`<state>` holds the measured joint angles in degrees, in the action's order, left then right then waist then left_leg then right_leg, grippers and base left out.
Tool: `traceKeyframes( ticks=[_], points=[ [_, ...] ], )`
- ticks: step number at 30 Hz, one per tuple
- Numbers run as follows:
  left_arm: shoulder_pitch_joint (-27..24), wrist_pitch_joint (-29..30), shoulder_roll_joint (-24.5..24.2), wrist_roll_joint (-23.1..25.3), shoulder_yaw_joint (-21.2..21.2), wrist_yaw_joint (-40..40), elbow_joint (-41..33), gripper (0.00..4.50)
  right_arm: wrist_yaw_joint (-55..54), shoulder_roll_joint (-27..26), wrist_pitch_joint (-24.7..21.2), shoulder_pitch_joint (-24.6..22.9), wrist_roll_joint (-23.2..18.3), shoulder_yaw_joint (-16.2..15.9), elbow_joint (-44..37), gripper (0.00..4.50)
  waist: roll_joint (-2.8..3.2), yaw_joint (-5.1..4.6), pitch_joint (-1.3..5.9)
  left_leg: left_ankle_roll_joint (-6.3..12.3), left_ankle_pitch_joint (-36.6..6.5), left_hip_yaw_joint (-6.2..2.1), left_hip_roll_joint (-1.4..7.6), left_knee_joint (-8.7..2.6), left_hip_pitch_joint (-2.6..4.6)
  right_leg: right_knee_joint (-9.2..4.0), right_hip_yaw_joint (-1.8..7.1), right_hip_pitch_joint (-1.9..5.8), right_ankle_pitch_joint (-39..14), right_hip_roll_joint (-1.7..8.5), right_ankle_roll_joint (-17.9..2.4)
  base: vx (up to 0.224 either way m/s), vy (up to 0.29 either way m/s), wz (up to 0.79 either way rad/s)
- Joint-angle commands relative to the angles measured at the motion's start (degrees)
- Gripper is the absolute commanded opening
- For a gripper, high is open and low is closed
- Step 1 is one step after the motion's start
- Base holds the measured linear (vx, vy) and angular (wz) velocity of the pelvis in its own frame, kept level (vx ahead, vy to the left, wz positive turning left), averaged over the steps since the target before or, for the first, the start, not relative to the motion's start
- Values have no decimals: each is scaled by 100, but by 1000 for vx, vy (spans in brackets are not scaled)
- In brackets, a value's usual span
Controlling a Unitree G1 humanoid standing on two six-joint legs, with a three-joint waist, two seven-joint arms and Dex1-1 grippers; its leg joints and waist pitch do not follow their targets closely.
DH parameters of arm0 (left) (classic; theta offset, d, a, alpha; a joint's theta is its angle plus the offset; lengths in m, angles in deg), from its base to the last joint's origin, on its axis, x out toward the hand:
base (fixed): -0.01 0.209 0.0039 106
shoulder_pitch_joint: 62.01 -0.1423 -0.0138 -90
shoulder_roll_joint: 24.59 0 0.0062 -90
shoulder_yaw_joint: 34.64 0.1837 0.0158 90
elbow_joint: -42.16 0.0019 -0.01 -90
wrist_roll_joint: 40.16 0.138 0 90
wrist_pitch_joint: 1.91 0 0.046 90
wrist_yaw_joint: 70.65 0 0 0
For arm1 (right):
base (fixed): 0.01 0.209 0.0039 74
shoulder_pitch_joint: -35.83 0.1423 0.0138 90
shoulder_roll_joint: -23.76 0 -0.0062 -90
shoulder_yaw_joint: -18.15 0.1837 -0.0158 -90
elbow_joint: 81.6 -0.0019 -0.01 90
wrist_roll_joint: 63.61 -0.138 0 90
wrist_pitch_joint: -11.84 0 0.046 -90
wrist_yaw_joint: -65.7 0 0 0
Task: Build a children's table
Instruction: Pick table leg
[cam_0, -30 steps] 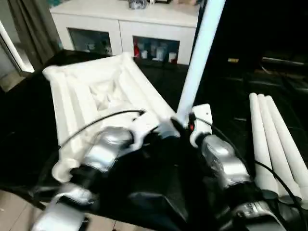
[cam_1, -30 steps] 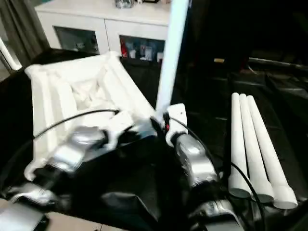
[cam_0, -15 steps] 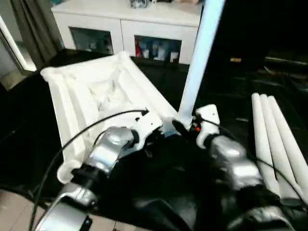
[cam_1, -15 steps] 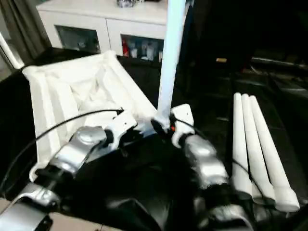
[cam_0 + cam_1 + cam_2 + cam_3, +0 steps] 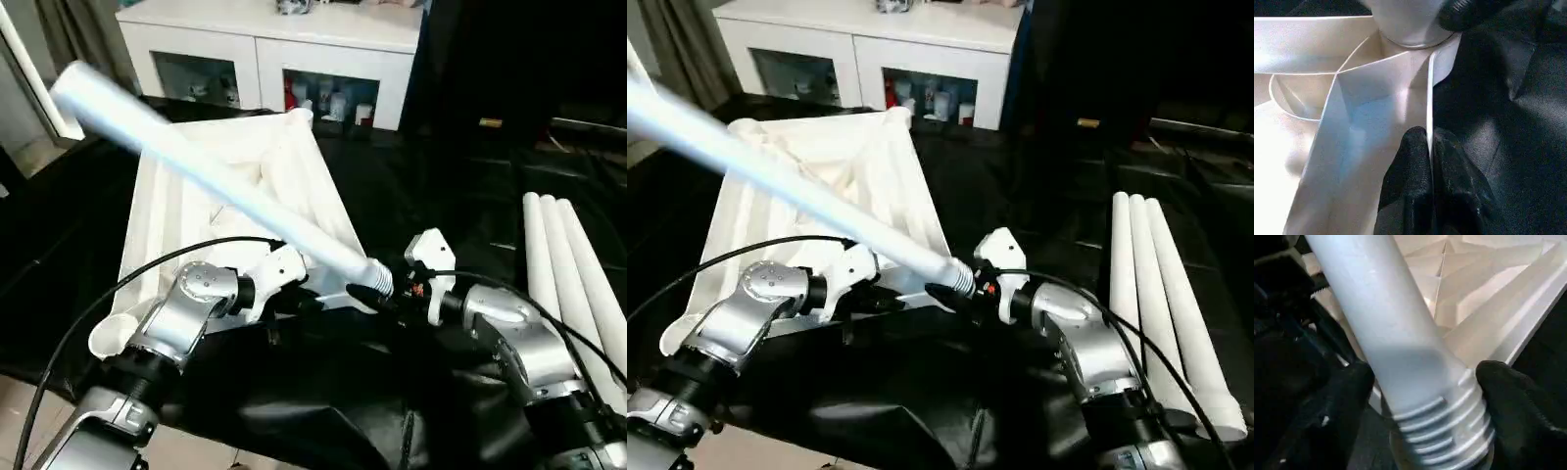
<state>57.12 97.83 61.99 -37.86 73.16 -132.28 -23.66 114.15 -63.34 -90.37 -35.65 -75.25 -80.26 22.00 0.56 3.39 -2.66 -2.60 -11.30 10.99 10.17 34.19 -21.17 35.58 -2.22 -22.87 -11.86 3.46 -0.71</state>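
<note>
The table top (image 5: 235, 196) lies upside down on the dark work surface (image 5: 441, 196), ribs and sockets up so the legs can go in from above. The left gripper (image 5: 1429, 147) is pinched shut on the thin edge of the near rim, probably to steady the top while a leg is fitted; its silver forearm reaches forward and inward from the lower left. A tilted leg (image 5: 216, 181) slants across the top, its threaded end low by the near right corner (not seated in a socket, as far as I can judge). The right gripper (image 5: 1425, 377) stands wide, a finger (image 5: 1513, 396) on each side of those threads; whether it bears on them I cannot tell. Its forearm angles inward. Three spare legs (image 5: 573, 284) lie side by side, close together.
</note>
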Motion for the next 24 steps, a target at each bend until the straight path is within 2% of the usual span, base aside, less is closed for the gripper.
traceKeyframes(
  ticks=[1, 7, 12, 15, 16, 18, 19, 20, 23, 24],
  points=[
    [-24, -179, 92, -253, -41, -65, -230, 0, 59, -74, -120, -99, -89, -155, -107, 328, -39, 6, 321, 314, -827, -135, 312, -388, 58, -438, 266, 275, -630, 464, -1332, 0, 0, 0],
    [3, -242, 17, -207, -22, -113, -193, 0, 71, -92, -8, -132, -20, -182, -63, 286, -37, 5, 316, 250, -907, -141, 315, -401, 63, -445, 267, 272, -730, 462, -1280, 0, 0, 0],
    [-9, -270, -20, -178, -26, -121, -186, 0, 134, -78, 4, -169, 23, -199, -86, 257, -51, 6, 321, 283, -824, -136, 306, -391, 47, -431, 271, 286, -594, 466, -1290, 0, 0, 0],
    [-13, -272, -22, -177, -42, -107, -183, 0, 135, -85, 1, -171, 25, -200, -85, 238, -50, 5, 315, 276, -866, -136, 309, -394, 56, -446, 270, 275, -718, 468, -1271, 0, 0, 0],
    [-23, -272, -28, -175, -55, -93, -198, 0, 138, -90, 10, -170, 33, -223, -84, 223, -72, 6, 311, 272, -891, -135, 309, -396, 57, -450, 271, 273, -803, 468, -1257, 0, 0, 0],
    [-27, -276, -38, -174, -57, -87, -206, 0, 136, -85, 19, -159, 42, -241, -68, 218, -62, 7, 311, 264, -880, -137, 310, -398, 58, -452, 272, 270, -834, 466, -1234, 0, 0, 0],
    [-38, -282, -70, -169, -62, -80, -240, 0, 122, -60, 53, -116, 97, -280, 4, 218, -87, 4, 313, 267, -876, -134, 310, -397, 55, -453, 272, 274, -834, 466, -1228, 0, 0, 0],
    [-42, -282, -78, -171, -64, -82, -251, 0, 120, -51, 62, -106, 112, -291, 21, 203, -71, 5, 311, 269, -856, -135, 308, -397, 55, -449, 272, 268, -834, 467, -1227, 0, 0, 0],
    [-71, -245, -83, -277, -211, 18, -425, 0, 133, -16, 88, -36, 151, -310, 55, 179, -69, 1, 314, 261, -860, -136, 310, -396, 58, -444, 270, 267, -824, 469, -1231, 0, 0, 0],
    [-80, -151, -85, -354, -272, 10, -513, 0, 136, -8, 78, -8, 154, -312, 43, 174, -93, -2, 314, 272, -829, -131, 310, -393, 51, -441, 272, 273, -764, 464, -1239, 0, 0, 0]
  ],
)
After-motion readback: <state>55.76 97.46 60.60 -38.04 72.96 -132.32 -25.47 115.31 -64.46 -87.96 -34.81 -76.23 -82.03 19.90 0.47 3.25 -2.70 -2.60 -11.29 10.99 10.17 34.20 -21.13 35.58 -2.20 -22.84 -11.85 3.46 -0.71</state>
